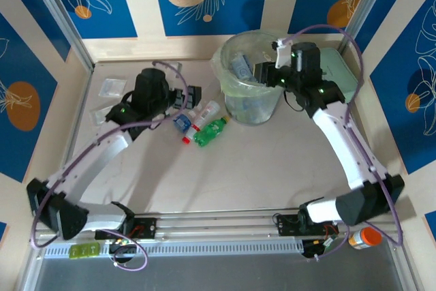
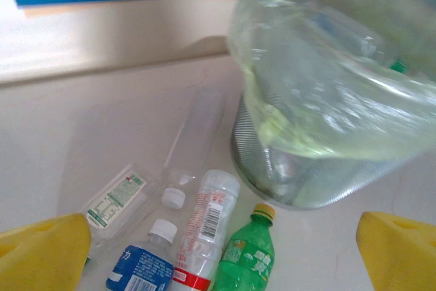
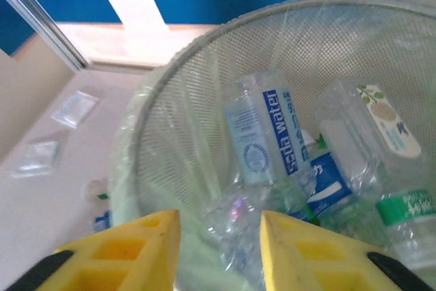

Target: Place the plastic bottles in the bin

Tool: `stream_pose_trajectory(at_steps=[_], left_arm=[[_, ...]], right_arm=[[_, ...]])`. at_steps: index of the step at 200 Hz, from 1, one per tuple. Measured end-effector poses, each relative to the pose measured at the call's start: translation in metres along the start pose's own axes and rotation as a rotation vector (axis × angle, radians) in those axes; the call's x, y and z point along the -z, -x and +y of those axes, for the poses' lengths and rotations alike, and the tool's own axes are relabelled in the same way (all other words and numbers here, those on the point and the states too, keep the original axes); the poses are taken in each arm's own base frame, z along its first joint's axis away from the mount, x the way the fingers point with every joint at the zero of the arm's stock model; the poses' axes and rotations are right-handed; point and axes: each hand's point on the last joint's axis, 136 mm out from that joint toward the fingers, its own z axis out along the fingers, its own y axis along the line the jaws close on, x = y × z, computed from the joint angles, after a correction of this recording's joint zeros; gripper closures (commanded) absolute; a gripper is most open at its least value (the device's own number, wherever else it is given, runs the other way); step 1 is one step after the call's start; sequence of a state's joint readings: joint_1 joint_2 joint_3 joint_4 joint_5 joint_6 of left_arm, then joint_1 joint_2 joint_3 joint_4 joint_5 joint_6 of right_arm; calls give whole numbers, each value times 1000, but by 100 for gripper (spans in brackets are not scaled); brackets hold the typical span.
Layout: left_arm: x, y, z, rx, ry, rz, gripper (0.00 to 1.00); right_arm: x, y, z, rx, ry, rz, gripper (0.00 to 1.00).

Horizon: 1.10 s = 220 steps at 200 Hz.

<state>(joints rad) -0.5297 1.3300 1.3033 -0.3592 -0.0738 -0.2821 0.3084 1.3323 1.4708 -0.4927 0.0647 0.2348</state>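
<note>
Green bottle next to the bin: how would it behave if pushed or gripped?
The green bottle lies on its side, round-bodied, so a push would probably roll it. Small thin plastic: likely light, and may dent when squeezed.

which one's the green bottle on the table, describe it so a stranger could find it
Start at the big pale-green bin at the far middle of the table. A small cluster of bottles lies left of its base. The green bottle is solid green with a yellowish cap; its neighbours, the red-banded bottle and the blue-labelled bottle, are clear.
</note>
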Motion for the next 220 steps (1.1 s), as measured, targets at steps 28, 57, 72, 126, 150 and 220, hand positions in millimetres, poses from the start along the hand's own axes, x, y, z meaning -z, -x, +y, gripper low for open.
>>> stream_pose_trajectory(at_steps=[28,57,72,126,150,220], left_arm=[[-53,6,26,106,20,71,0],[-121,18,52,145,-6,128,0],[-157,22,59,120,-29,153,1],[-247,-35,73,48,-92,320,0],[-266,-67,73,38,-123,391,0],[-286,-90,41,-83,-152,429,1]], right_arm=[[34,0,17,-81,81,-22,51],[59,-17,33,-154,174,-5,47],[73,-24,38,-169,201,8,44],[115,-18,57,-156,270,-53,38],[114,-22,60,-165,292,-39,33],[89,-47,51,-202,274,53,25]])
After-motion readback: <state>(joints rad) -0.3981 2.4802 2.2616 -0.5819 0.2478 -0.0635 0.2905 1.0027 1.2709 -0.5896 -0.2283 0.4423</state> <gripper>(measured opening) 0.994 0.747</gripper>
